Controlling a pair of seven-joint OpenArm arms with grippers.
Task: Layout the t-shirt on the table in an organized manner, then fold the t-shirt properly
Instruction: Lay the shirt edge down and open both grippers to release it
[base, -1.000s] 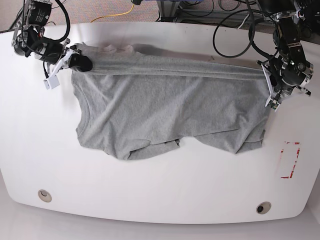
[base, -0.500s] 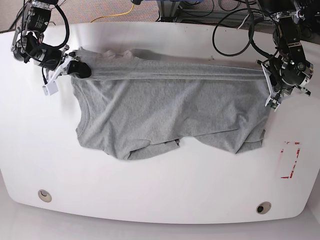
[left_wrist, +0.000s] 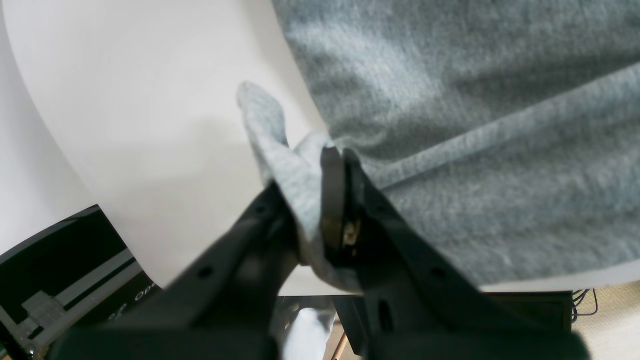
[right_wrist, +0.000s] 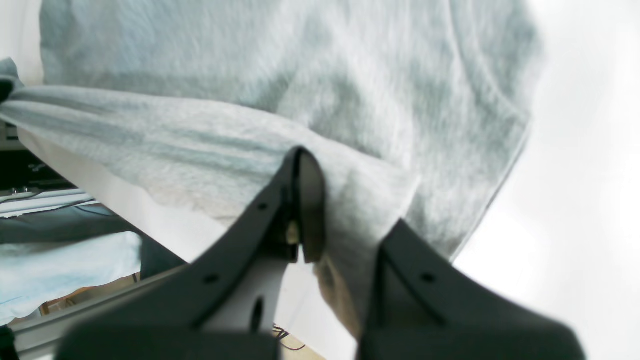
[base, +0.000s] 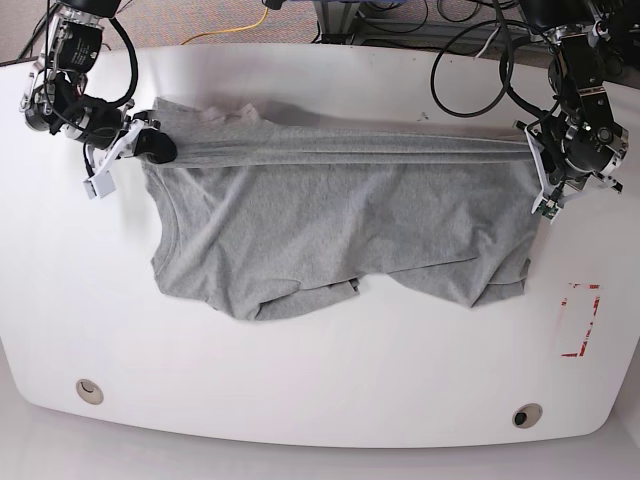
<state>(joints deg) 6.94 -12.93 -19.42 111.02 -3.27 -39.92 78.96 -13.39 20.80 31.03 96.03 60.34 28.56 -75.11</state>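
The t-shirt (base: 330, 225) is spread across the far half of the counter (base: 320, 385), its far edge stretched taut between both arms. That edge is clamped at the scene's right by the left claw (left_wrist: 320, 200) and at the scene's left by the right claw (right_wrist: 345, 220).

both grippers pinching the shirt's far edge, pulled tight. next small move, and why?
Probably draw both arms a little further toward the table's far edge, keeping the tension. The left gripper and right gripper each pinch the t-shirt, whose far edge is stretched into a taut band, but the near hem lies bunched and creased. Dragging could flatten it.
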